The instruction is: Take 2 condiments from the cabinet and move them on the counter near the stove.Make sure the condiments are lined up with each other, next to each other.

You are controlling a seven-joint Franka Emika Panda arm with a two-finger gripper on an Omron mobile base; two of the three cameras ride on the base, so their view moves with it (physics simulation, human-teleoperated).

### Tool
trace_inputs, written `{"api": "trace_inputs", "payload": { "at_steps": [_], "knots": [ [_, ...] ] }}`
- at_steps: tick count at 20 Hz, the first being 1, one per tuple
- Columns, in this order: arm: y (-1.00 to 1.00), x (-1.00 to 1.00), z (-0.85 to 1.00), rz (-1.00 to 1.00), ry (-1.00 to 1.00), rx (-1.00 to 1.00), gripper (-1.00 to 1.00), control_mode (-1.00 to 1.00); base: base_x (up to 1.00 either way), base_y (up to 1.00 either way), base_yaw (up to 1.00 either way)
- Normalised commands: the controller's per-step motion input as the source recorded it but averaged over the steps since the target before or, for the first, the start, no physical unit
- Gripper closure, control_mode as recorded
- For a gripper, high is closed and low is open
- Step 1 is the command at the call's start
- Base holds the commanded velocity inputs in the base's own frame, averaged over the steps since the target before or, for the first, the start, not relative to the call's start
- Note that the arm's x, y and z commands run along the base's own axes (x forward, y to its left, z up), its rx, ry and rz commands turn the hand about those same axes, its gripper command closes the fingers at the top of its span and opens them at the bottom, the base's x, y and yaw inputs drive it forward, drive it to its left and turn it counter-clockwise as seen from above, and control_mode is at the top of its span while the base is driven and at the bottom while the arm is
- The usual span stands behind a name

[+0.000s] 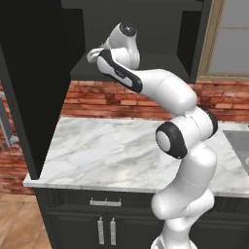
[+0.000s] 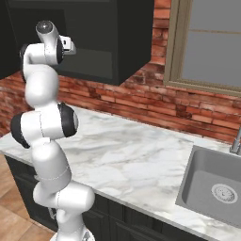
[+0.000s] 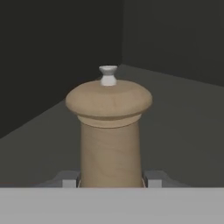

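Tan-brown shaker jar (image 3: 109,131) stands upright inside the dark cabinet (image 3: 52,52), right between the fingertips (image 3: 69,180). Tool (image 3: 111,180) is clamped on its lower body

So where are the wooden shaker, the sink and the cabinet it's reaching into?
wooden shaker (image 3: 109,144), hand view, on its tan body.
sink (image 2: 207,181), right base view, on its grey basin wall.
cabinet (image 2: 120,42), right base view, on its black side.

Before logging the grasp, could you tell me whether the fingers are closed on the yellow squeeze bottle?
No, the fingers flank a tan shaker with a knobbed top.
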Motion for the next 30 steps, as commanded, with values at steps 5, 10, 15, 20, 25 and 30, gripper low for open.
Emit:
{"api": "trace_inputs", "payload": {
  "at_steps": [5, 10, 15, 20, 25, 30],
  "knots": [
    [0.00, -0.82, -0.02, 0.00, -0.04, 0.00, 1.00, -1.00, 0.00, 0.00, 0.00],
    [-0.04, -1.00, 0.00, -0.01, -0.14, 0.00, 1.00, -1.00, 0.00, 0.00, 0.00],
    [-0.44, -1.00, 0.01, 0.00, -0.13, 0.01, 1.00, -1.00, 0.00, 0.00, 0.00],
    [-0.61, -1.00, 0.11, 0.00, -0.05, 0.07, 1.00, -1.00, 0.00, 0.00, 0.00],
    [-0.50, -1.00, 0.16, 0.00, 0.00, 0.08, 1.00, -1.00, 0.00, 0.00, 0.00],
    [-0.39, -1.00, 0.15, 0.00, 0.00, 0.06, 1.00, -1.00, 0.00, 0.00, 0.00]
  ]
}}
